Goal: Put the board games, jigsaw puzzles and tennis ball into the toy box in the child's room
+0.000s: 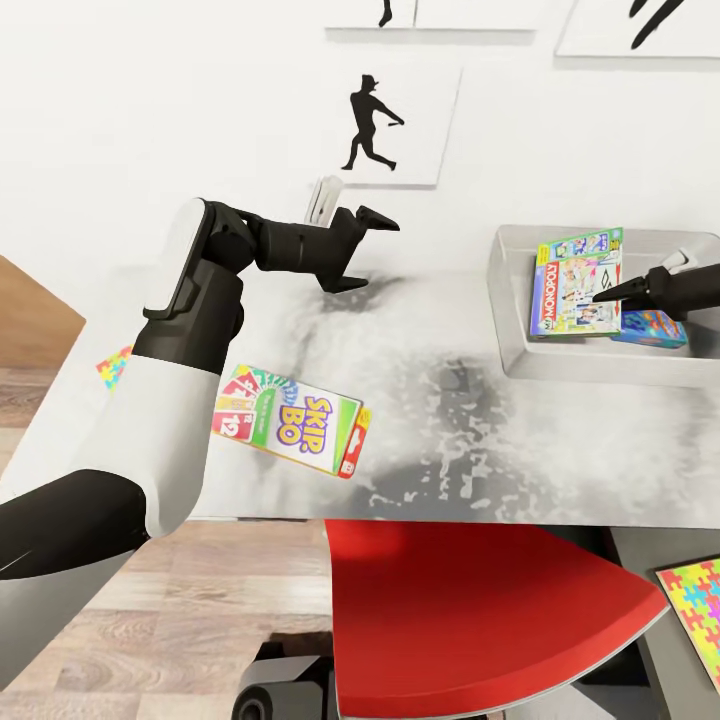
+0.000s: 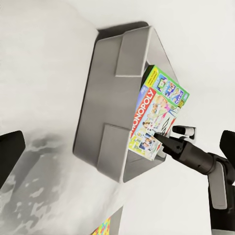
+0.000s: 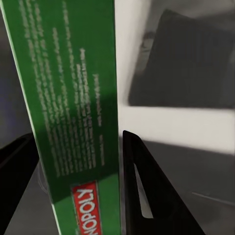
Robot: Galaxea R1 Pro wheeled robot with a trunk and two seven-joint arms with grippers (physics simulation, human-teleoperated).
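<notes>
The grey toy box (image 1: 510,330) stands on the table's right side. A Monopoly board game (image 1: 575,285) stands tilted inside it, with my right gripper (image 1: 603,296) shut on it. The right wrist view shows the game's green edge (image 3: 73,98) between the two dark fingers (image 3: 147,196). A small blue box (image 1: 650,328) lies in the toy box beside it. A Skip-Bo game (image 1: 290,418) lies flat on the table near its front edge. My left gripper (image 1: 365,252) hangs open and empty above the table's back, facing the toy box (image 2: 98,112) and the Monopoly game (image 2: 156,117).
One colourful jigsaw puzzle (image 1: 113,368) peeks out at the table's left edge behind my left arm. Another jigsaw puzzle (image 1: 697,605) lies at the lower right. A red chair (image 1: 480,610) sits pushed up to the table's front. A white wall with framed silhouettes is behind.
</notes>
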